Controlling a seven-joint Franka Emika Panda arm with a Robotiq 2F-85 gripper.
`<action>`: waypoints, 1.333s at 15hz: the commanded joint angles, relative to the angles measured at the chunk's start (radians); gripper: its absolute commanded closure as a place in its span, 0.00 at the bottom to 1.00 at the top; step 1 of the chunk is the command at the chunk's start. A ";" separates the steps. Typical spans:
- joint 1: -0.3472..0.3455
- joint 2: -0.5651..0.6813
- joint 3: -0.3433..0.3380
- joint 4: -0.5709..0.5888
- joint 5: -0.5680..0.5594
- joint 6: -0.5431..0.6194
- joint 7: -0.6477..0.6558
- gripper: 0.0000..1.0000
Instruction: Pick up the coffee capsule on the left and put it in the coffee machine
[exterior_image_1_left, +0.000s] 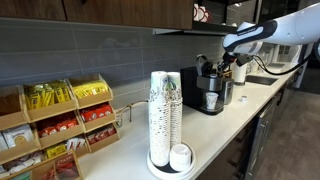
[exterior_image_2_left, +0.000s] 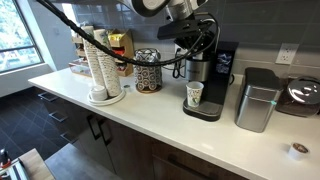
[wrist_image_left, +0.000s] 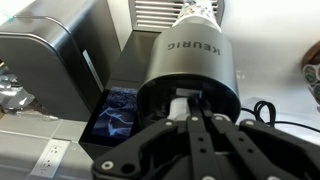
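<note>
The coffee machine (exterior_image_1_left: 210, 85) (exterior_image_2_left: 207, 72) is a black box with a silvery Keurig top (wrist_image_left: 190, 55). It stands on the white counter with a white paper cup (exterior_image_2_left: 194, 95) in its spout bay. My gripper (wrist_image_left: 192, 103) hangs right over the machine's top in both exterior views (exterior_image_1_left: 230, 66) (exterior_image_2_left: 196, 42). Its fingers lie close together, shut. In the wrist view a small white patch shows just beside the fingertips; I cannot tell what it is. One white coffee capsule (exterior_image_2_left: 293, 150) lies on the counter far from the machine. Other capsules show in the patterned canister by the wall.
A silvery metal box (exterior_image_2_left: 258, 100) (wrist_image_left: 50, 60) stands beside the machine. Tall stacks of paper cups (exterior_image_1_left: 165, 115) (exterior_image_2_left: 98, 65) stand on a tray. A patterned canister (exterior_image_2_left: 148, 70) and snack racks (exterior_image_1_left: 60, 120) sit along the wall. A cabinet hangs above.
</note>
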 joint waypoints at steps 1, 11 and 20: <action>-0.004 -0.002 -0.013 -0.004 -0.032 0.009 0.046 0.93; -0.015 -0.044 -0.004 0.031 -0.015 -0.051 0.055 0.51; -0.025 -0.190 -0.054 0.033 0.029 -0.293 -0.125 0.00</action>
